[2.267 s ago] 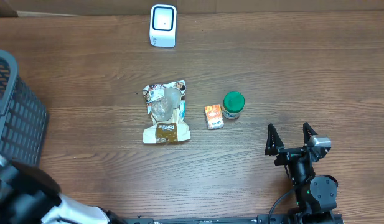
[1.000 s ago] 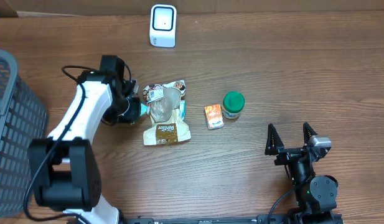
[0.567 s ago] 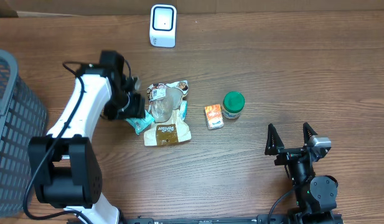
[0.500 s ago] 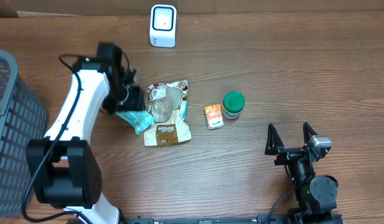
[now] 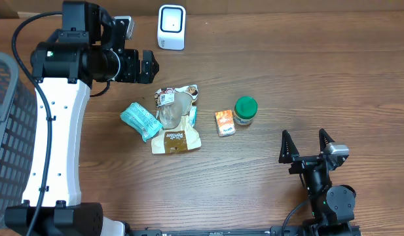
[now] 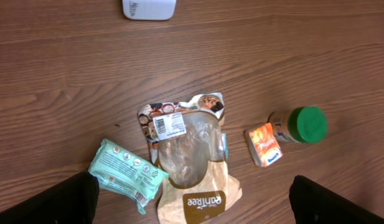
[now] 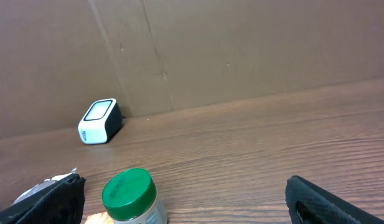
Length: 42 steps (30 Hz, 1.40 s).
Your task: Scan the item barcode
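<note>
A brown wood-grain desk [image 5: 287, 78] fills the overhead view, and in the right wrist view plain cardboard [image 7: 241, 43] walls it in at the far edge. A dark mesh basket [image 5: 12, 124] stands at the left edge. The item is a teal packet [image 5: 140, 122]. It is soft, crinkled film with small printed pictures, lying flat and aslant on the desk with its end touching the left side of a brown pouch [image 5: 176, 119] with a clear window. The white, rounded scanner [image 5: 171, 27] sits well apart from it, at the far edge. Just right of the pouch are a small orange carton [image 5: 224, 122] and a green-lidded jar [image 5: 245, 110], side by side. The left fingers [image 6: 61, 200] are spread wide above the packet and hold nothing. The right fingers [image 5: 287, 145] are also spread wide and empty, near the front edge.
</note>
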### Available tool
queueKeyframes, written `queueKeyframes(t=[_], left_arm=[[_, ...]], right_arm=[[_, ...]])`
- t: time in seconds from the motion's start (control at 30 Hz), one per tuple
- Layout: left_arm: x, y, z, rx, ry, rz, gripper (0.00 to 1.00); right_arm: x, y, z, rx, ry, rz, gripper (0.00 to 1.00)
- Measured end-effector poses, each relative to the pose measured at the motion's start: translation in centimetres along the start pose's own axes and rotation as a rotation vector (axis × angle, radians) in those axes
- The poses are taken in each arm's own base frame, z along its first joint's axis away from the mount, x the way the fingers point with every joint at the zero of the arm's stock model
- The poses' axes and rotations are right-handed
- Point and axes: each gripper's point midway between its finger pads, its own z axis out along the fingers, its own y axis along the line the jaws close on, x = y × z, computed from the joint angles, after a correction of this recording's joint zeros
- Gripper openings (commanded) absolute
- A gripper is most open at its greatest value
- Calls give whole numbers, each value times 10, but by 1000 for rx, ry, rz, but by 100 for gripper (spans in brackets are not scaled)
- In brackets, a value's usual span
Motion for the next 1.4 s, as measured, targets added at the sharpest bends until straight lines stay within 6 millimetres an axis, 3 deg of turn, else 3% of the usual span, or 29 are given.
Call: queueKeyframes(t=[0.13,0.3,0.4,0.7,0.8,1.0,1.2,1.4], left_arm=[[1,4,1,-18,7,-2,100],[1,6,1,-34,8,-2,100],[2,7,1,-38,9,-3,100],[2,8,1,-45,10,-3,100],[2,8,1,-46,10,-3,100],[2,9,1,-49,10,-3,100],[2,9,1,-49,10,-3,100],[2,9,1,-49,10,-2,100]], right_arm=[[-1,5,0,-29,-3,0,100],[13,10,0,-59,71,-1,100],[8,17,0,-84,118,-12,100],[-61,51,20,-146,297,-35,100],[-84,63,37,-161,396,-26,100],[-106,86,74,-199,657,23,100],[-91,95,99,-197,920,86,100],[-40,98,120,-207,1101,132,100]])
